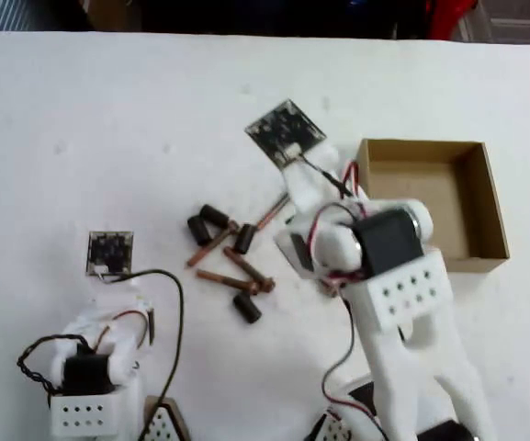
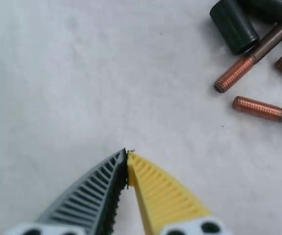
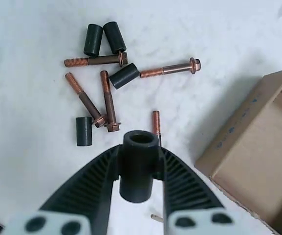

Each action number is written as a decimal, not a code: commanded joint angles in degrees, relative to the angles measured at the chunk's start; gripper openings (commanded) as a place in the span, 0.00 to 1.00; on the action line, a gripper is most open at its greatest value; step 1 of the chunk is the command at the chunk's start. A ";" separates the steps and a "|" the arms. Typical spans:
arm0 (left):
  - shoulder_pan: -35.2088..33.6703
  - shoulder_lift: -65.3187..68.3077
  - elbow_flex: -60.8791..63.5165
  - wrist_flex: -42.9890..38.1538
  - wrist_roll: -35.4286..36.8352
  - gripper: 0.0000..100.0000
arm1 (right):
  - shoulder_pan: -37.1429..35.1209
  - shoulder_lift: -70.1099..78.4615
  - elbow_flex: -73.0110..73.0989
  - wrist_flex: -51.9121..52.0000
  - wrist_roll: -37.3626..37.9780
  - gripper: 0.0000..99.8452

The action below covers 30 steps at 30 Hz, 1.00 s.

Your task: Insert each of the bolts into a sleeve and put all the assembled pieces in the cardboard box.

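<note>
Your left tool is closed on nothing, over the table, at about 8 o'clock from the pile. The loose bolts and sleeves in that pile look light, rigid and round, so expect them to roll. Take a bolt by its plain shank near the head and leave the threads free. Your right tool grips a sleeve across its barrel with the bore open, which looks like a sound hold. The box sits at about 3 o'clock from the pile.
</note>
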 commanded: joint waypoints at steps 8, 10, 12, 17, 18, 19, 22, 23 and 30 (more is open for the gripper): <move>-0.22 -0.48 -0.18 0.35 0.62 0.02 | 0.75 -22.46 13.63 -4.62 0.62 0.02; -0.22 -0.48 -0.18 0.35 0.62 0.03 | 0.84 -25.80 15.91 -5.14 0.62 0.02; -0.22 -0.48 -0.18 0.35 0.53 0.03 | 0.84 -28.35 18.20 -6.02 0.62 0.02; -0.13 -0.48 -0.18 0.35 0.62 0.03 | 0.84 -33.01 23.12 -8.48 0.70 0.02; -0.13 -0.48 -0.18 0.35 0.62 0.03 | 0.84 -34.07 24.18 -9.01 0.70 0.02; -0.13 -0.48 -0.18 0.35 0.62 0.03 | 0.84 -34.95 25.32 -9.63 0.70 0.02; -0.13 -0.48 -0.18 0.35 0.62 0.03 | 0.84 -37.58 28.75 -12.00 0.70 0.02; -0.13 -0.48 -0.18 0.35 0.62 0.03 | 0.84 -38.29 29.80 -12.70 0.70 0.02; -0.13 -0.48 -0.18 0.35 0.44 0.03 | 0.84 -41.89 35.78 -16.84 0.79 0.02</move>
